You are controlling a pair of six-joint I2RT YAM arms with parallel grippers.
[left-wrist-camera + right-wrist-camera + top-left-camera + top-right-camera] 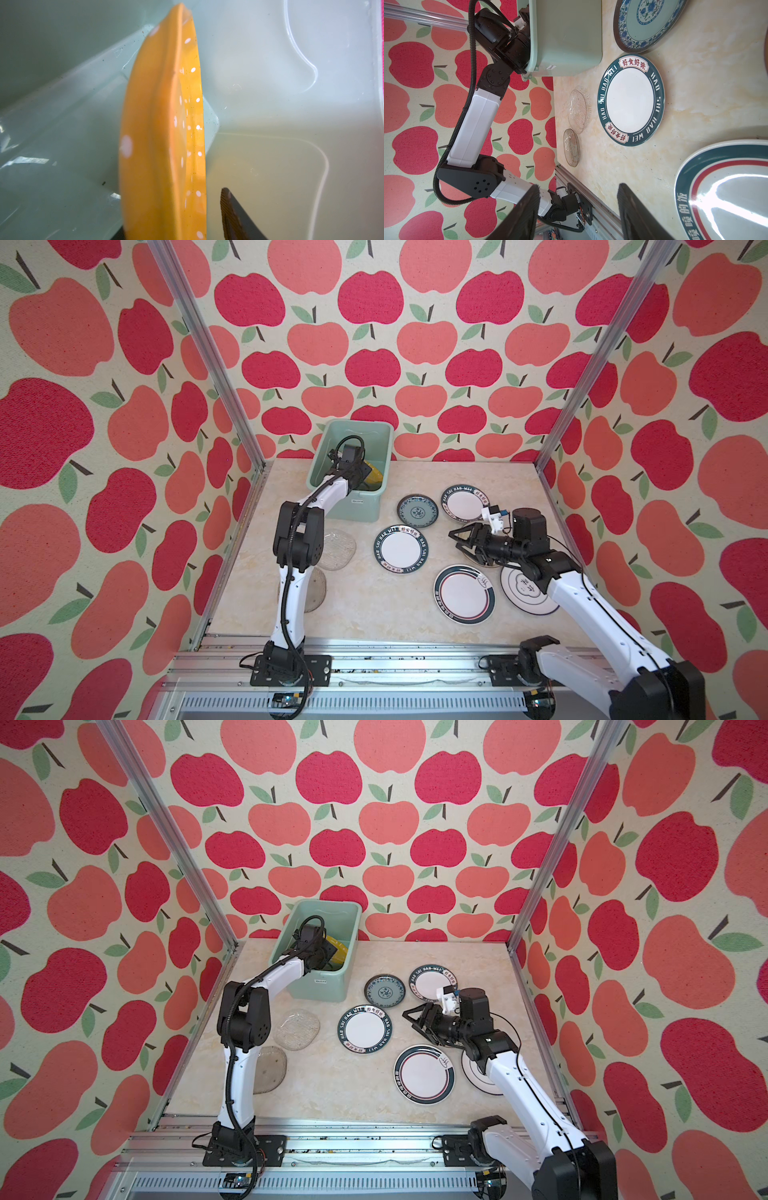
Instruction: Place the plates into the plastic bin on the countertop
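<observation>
Inside the plastic bin [357,506], yellow dotted plate [162,124] on edge, left claw [172,216] parted around it, release seemingly in hand; right claw [578,187], well apart from bin, wide, empty; next likely needs a clean withdrawal.

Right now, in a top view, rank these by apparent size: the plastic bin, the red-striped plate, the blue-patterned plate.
1. plastic bin
2. red-striped plate, though it lies nearer the camera
3. blue-patterned plate

We log a beige marbled worktop [374,614]. Mint bin [353,508] at 11 o'clock. Clear glass plate [296,1029] at 9, second glass plate [271,1070] at 8. Lettered plate [401,548] near centre, its twin [465,502] at 2. Blue-patterned plate [417,511] at 1. Red-ringed plate [464,594] at 4, black-ringed plate [523,595] just beside it.
</observation>
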